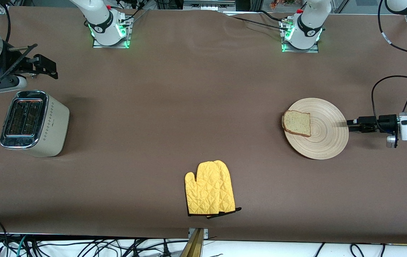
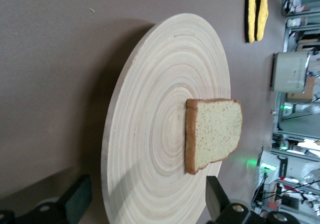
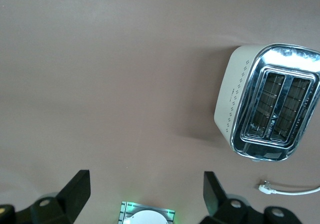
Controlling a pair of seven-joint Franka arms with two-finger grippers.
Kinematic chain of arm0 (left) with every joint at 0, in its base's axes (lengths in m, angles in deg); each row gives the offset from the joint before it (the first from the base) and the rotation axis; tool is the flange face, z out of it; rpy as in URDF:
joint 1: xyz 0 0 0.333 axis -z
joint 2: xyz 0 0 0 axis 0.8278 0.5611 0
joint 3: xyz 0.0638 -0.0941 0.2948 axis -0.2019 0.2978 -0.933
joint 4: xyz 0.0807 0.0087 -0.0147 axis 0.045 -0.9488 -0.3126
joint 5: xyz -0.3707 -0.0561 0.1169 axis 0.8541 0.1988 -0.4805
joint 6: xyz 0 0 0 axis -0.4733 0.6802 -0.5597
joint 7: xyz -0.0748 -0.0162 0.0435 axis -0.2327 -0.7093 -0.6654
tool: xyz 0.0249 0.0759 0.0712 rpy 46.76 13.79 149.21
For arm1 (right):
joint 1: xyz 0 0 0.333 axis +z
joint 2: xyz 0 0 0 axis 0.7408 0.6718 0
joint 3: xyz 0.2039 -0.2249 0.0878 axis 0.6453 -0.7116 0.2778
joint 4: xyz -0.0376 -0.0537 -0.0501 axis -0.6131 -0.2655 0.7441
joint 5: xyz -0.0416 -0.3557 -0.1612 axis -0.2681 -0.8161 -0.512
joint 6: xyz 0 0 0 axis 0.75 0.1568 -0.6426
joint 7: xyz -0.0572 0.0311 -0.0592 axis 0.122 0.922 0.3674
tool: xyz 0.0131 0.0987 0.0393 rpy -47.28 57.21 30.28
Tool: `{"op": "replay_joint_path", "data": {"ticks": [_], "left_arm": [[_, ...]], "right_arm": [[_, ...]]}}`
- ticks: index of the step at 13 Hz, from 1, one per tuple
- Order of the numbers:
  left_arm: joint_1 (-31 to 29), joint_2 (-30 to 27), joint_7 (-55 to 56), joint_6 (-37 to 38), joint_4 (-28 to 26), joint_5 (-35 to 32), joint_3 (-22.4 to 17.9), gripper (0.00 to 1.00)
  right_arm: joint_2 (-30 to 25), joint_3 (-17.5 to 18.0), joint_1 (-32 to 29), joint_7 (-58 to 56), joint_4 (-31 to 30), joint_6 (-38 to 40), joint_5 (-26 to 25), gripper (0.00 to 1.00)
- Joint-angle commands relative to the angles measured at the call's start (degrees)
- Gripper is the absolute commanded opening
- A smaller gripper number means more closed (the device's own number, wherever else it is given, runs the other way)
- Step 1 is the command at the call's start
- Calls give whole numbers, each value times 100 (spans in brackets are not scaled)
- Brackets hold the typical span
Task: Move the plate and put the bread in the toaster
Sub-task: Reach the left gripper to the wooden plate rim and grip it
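1. Your left tool (image 1: 350,122) is moving and starting to close, fingers straddling the plate (image 1: 326,134) rim at the left arm's end of the table.
2. Your right tool (image 1: 48,69) is waiting released, over the table beside the toaster (image 1: 35,123).
3. The bread (image 1: 297,123) is lying flat on the plate, crust facing the toaster; judge it soft and light, so pinch across its edges.
4. The plate looks stiff; grip its rim.

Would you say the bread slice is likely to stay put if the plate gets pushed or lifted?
Probably not reliably: the bread lies loose and overhangs the plate rim. The smooth, flat wood likely lets it slide. It looks thin and light, so a tilt might tip it off.
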Motion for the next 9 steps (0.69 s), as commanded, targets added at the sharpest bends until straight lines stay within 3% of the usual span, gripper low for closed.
{"op": "replay_joint_path", "data": {"ticks": [1,2,3,9], "left_arm": [[-90,173,-138,109,169,189,45,38],[-82,182,-138,100,169,180,45,11],[-81,199,-146,100,169,146,45,0],[-73,305,-15,135,169,180,62,0]], "right_arm": [[-56,1,-8,-54,-46,8,59,100],[-47,1,-8,-54,-46,-18,59,100],[-47,1,-8,-54,-46,-19,59,100],[-47,1,-17,-54,-46,-19,59,100]]}}
